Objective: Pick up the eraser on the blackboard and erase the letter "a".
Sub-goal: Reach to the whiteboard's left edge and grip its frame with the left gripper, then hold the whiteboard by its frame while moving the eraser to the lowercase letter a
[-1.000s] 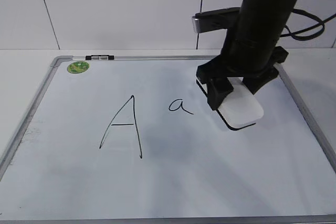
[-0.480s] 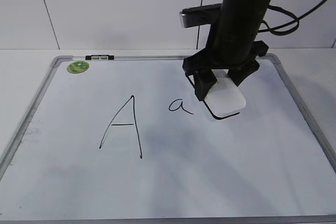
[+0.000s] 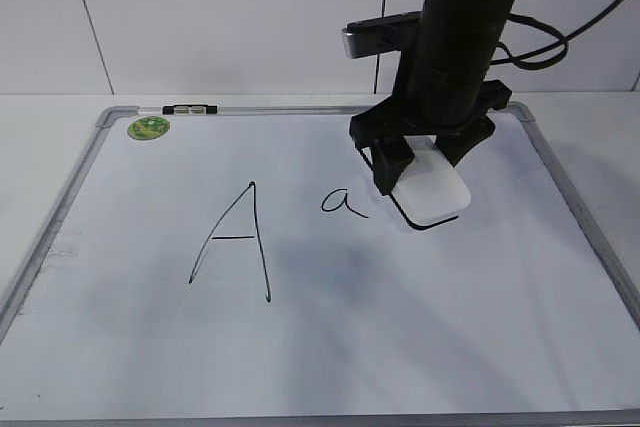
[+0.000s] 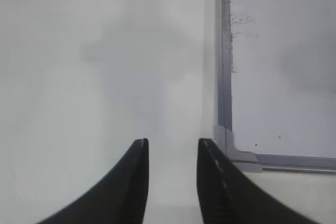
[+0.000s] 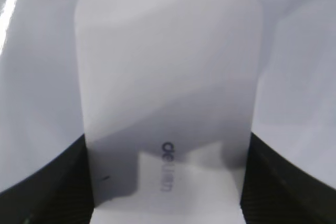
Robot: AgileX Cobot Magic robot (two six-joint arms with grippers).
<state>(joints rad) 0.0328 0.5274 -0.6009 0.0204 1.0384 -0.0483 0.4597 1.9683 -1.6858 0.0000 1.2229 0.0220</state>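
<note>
The white eraser [image 3: 432, 192] with its dark underside is clamped between the black fingers of my right gripper [image 3: 428, 162]. It is low over the blackboard [image 3: 400, 327], just right of the small handwritten letter "a" [image 3: 343, 203]; whether it touches the surface I cannot tell. In the right wrist view the eraser [image 5: 168, 77] fills the frame, grey lettering on top, and the right gripper [image 5: 167, 156] presses on both its long sides. My left gripper [image 4: 172, 142] is open and empty over bare table, beside a corner of the blackboard's frame [image 4: 231, 150].
A large uppercase "A" [image 3: 236, 242] is drawn left of the small letter. A round green sticker [image 3: 148, 128] sits at the board's far-left corner, and a small black-and-white marker [image 3: 190, 108] lies on the far frame rail. A tiled wall stands behind.
The right gripper has carried the eraser leftward towards the small "a", from the board's right side. In the last half second it has hardly moved.
</note>
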